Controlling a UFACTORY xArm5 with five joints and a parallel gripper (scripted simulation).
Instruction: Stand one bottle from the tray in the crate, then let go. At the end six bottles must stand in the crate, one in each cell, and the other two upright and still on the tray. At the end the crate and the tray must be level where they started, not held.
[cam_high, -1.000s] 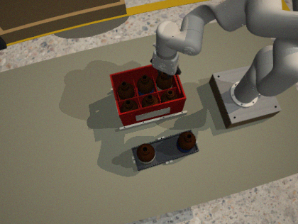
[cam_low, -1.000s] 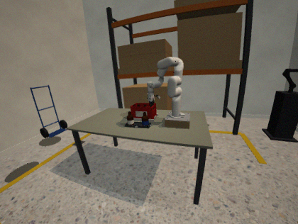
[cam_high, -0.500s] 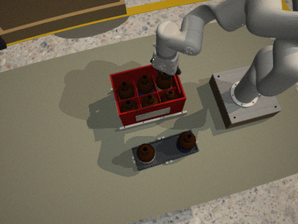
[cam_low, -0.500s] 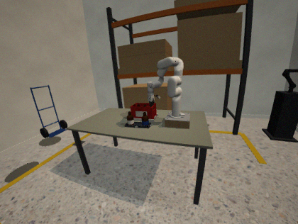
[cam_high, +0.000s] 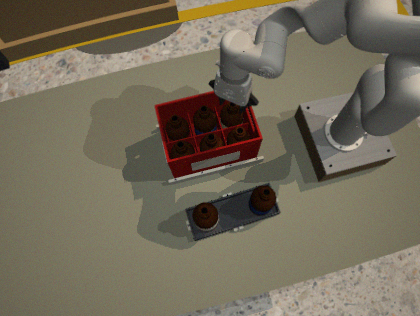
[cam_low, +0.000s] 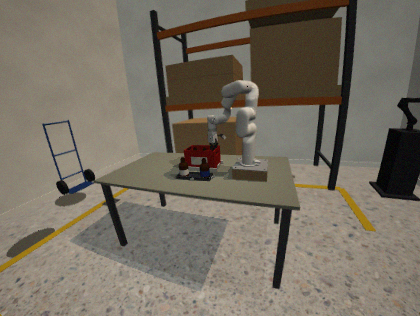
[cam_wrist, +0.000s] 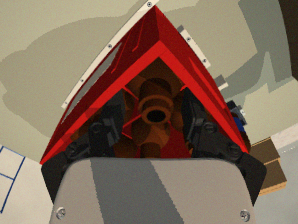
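Note:
A red crate (cam_high: 161, 120) (cam_low: 199, 148) (cam_wrist: 180, 46) stands on the table, and every one of its cells holds an upright brown bottle. My gripper (cam_high: 233, 106) (cam_low: 214, 144) (cam_wrist: 153, 98) is over the back right cell. Its fingers are open and stand apart on either side of the bottle (cam_high: 231, 116) (cam_wrist: 154, 111) in that cell, which stands upright on the crate floor. A dark tray (cam_high: 233, 211) lies in front of the crate. Two bottles stand upright on it, one at the left end (cam_high: 205, 215) (cam_low: 183, 168) and one at the right end (cam_high: 263, 198) (cam_low: 204, 165).
The arm's grey base block (cam_high: 345, 146) (cam_low: 249, 172) sits to the right of the crate. A shelf rack with cardboard boxes (cam_low: 205, 80) stands behind the table. A blue hand truck (cam_low: 67, 160) leans by the left wall.

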